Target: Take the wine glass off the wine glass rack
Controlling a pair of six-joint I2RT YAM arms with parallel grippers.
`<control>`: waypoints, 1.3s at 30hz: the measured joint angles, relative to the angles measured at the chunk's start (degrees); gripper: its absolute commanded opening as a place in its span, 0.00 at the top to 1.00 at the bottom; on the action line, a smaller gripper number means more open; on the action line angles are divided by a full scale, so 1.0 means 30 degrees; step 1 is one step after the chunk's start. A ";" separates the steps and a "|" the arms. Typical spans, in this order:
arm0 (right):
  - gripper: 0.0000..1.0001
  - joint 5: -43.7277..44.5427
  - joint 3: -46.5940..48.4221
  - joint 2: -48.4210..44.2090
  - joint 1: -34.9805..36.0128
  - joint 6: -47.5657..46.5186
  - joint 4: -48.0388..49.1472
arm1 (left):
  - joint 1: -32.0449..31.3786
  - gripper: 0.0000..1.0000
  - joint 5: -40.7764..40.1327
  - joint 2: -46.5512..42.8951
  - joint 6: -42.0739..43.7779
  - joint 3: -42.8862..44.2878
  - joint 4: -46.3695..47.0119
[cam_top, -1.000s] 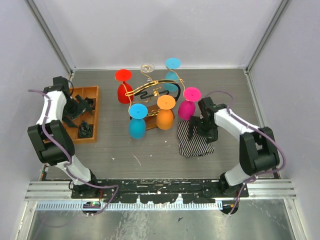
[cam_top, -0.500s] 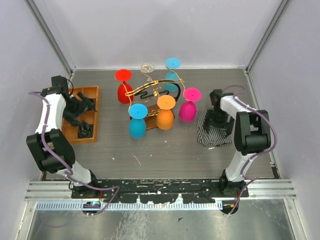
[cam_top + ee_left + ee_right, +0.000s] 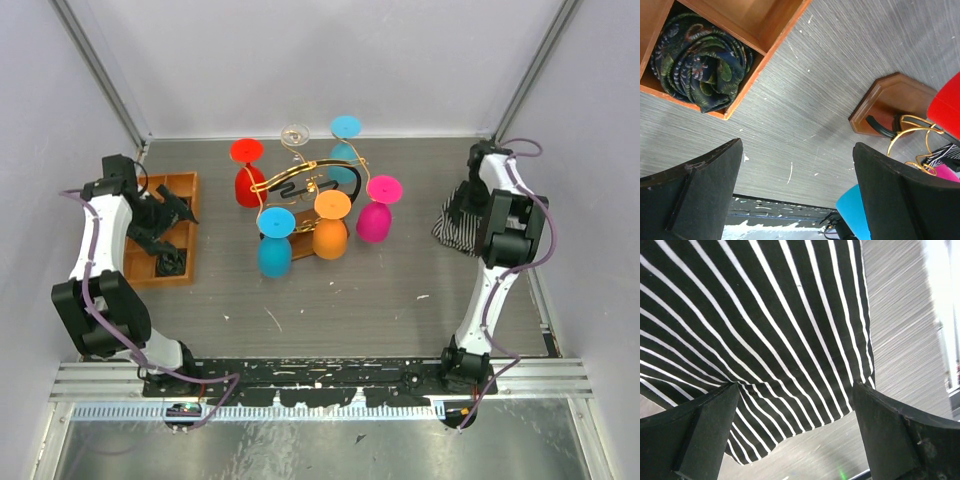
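Observation:
The wine glass rack [image 3: 305,185], gold wire with a black curved bar on a brown base, stands at mid-table. Upside-down glasses hang on it: red [image 3: 246,176], clear [image 3: 294,134], cyan [image 3: 345,140], pink [image 3: 376,214], orange [image 3: 330,230] and blue [image 3: 275,245]. My left gripper [image 3: 172,212] is open and empty over the tray's right side, well left of the rack. In the left wrist view, the gripper [image 3: 797,150] looks at the rack's base [image 3: 890,102] and gold wire [image 3: 910,135]. My right gripper [image 3: 468,195] is open at the far right, over a striped cloth [image 3: 765,325].
An orange-brown compartment tray [image 3: 185,190] at the left holds rolled dark cloths [image 3: 702,60]. The black-and-white striped cloth [image 3: 455,225] lies by the right wall. The enclosure's walls and frame posts close in the table's back and sides.
My right arm has swung from beside the pink glass to the far right edge, and the striped cloth has moved with it. My left gripper has shifted slightly over the tray.

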 measured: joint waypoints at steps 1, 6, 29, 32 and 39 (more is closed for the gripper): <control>0.00 0.0197 0.0532 0.0321 -0.0342 -0.0044 0.0022 | -0.0087 0.02 0.0051 -0.0131 -0.0080 -0.0029 0.0051; 0.00 0.1916 0.3075 0.1785 -0.1792 -0.0568 -0.0160 | -0.0998 0.02 0.0219 -0.0386 -0.0313 -0.0801 0.0488; 0.58 -1.3697 -0.0291 -1.1475 0.1013 0.0721 0.6586 | -0.3781 0.02 -0.1639 -0.1960 -0.1071 0.1741 0.0984; 0.56 -1.6546 -0.2186 -1.1599 0.1071 0.1406 0.7329 | -0.4044 0.02 -0.1566 -0.1974 -0.1129 0.1661 0.1042; 0.53 -1.9999 -0.6003 -1.1366 0.1836 0.2280 0.7694 | -0.4583 0.02 -0.1341 -0.1967 -0.1224 0.1559 0.1027</control>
